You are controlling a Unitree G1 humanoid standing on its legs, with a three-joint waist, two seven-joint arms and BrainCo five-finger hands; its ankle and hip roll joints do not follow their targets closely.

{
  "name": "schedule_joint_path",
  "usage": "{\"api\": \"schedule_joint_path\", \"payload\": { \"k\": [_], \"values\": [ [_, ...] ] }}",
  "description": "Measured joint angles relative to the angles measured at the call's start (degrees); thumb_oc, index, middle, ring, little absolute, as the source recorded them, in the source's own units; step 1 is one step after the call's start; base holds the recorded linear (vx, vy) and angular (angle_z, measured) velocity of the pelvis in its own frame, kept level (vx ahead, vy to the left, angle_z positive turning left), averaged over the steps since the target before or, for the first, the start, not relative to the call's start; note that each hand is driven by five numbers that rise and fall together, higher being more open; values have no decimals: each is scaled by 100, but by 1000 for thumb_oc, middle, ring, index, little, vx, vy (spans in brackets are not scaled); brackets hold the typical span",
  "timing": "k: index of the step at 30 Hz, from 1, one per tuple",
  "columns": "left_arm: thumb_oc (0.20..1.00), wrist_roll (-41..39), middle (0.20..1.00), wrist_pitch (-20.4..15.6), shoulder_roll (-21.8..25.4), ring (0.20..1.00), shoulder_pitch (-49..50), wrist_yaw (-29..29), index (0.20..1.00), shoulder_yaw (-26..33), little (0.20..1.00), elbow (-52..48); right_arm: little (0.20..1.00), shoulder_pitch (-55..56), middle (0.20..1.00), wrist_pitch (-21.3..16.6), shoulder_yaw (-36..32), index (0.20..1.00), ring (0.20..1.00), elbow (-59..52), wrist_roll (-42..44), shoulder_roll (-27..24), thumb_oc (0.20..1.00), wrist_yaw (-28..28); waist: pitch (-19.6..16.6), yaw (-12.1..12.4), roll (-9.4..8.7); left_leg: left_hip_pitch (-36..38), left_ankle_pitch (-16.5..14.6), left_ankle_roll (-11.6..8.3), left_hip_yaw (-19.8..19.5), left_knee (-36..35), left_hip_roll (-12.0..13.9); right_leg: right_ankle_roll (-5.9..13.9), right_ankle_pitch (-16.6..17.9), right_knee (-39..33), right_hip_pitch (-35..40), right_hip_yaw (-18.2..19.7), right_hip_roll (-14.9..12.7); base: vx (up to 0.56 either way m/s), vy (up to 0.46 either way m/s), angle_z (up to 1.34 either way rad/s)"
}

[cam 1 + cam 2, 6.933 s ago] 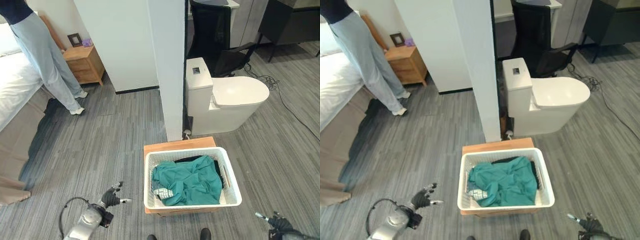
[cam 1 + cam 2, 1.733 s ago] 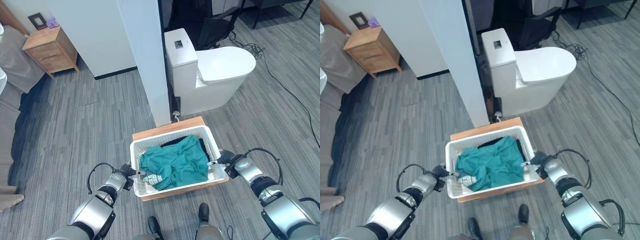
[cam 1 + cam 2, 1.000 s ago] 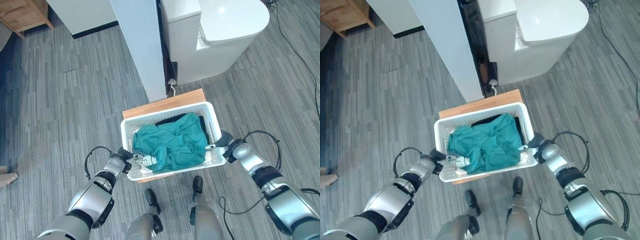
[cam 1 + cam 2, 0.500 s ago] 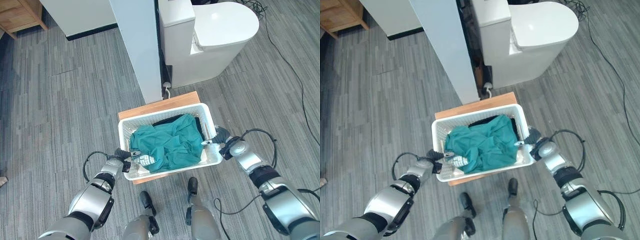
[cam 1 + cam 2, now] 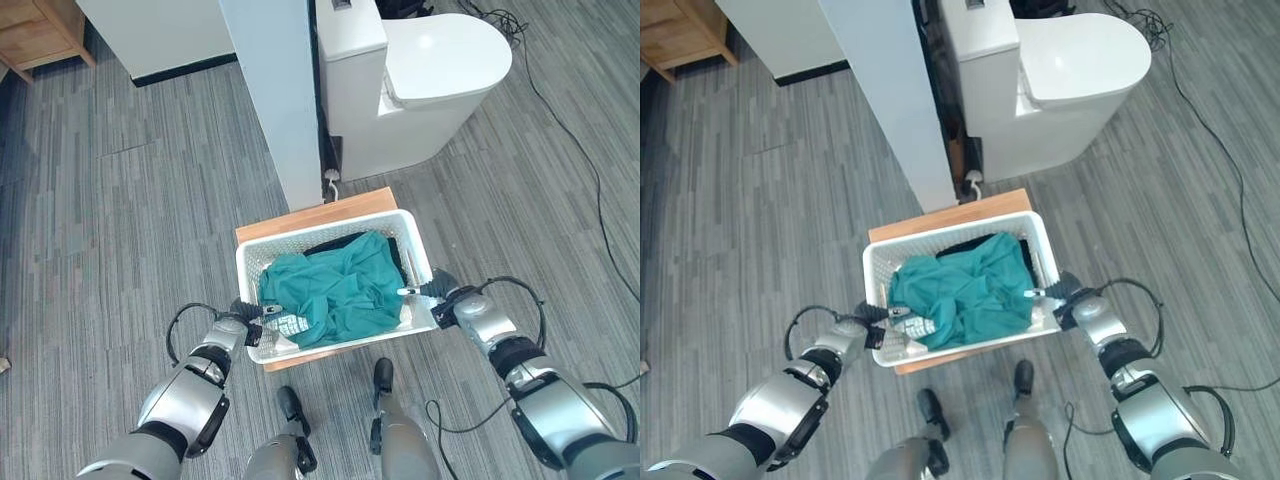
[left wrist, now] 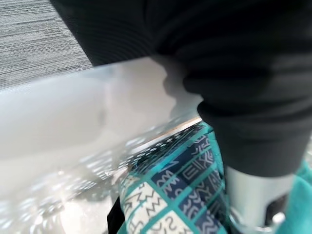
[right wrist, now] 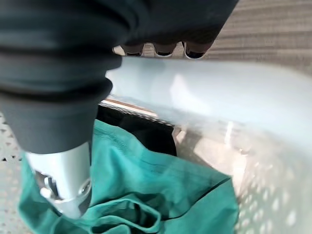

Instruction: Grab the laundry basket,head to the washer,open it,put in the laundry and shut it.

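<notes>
Hands now sit on both short ends of the laundry basket (image 5: 335, 254), where a few seconds back they hung low and apart from it on either side. The left hand (image 5: 243, 316) is at the basket's left rim, its thumb hooked over the edge into the basket beside a patterned cloth (image 6: 180, 180); the right hand (image 5: 440, 297) is on the right rim, and its wrist view shows dark fingertips (image 7: 164, 50) curled under the outer lip with the thumb inside, so both hands straddle the rim, still open. The basket holds a green garment (image 5: 335, 290) with something black under it, and it is right over a low wooden stand (image 5: 310, 216) just in front of the white toilet (image 5: 420, 80), near the foot of the white wall end (image 5: 285, 110). Over the last second the head views barely change; I cannot tell whether the basket has left the stand.

In my judgement closing the fingers on the rim is next, and then the lift. Carrying it to the washer, opening it, loading and closing all lie ahead. A lopsided lift could tip the clothes out.
</notes>
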Motion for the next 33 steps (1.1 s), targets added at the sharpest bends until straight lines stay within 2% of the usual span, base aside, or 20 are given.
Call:
{"api": "schedule_joint_path", "payload": {
  "k": [10, 24, 33],
  "values": [
    [1000, -225, 1000, 47, -32, 1000, 1, -2, 1000, 8, 1000, 67, 1000, -31, 1000, -24, 4, 1000, 1000, 0, 131, 51, 1000, -45, -135, -3, -18, -2, 0, 0, 10, 0, 2, 0, 0, 0, -10, 13, 4, 7, 1, 0],
    [1000, -223, 1000, 128, -26, 1000, -57, 3, 1000, -39, 1000, 85, 1000, -596, 1000, -109, 76, 1000, 1000, 869, 358, 342, 1000, -62, -250, -1, -23, -171, 28, 10, 28, 1, 1, -26, 29, 0, -197, 43, 10, 0, 0, 0],
    [1000, -214, 1000, 126, 7, 1000, -311, 3, 1000, -55, 1000, 198, 1000, -883, 1000, -120, 260, 1000, 1000, 1338, 397, 336, 1000, 18, -260, 41, -5, -377, 77, 16, 20, 0, 5, -36, 66, 0, -401, 46, 14, 0, 0, 0]
  ]
}}
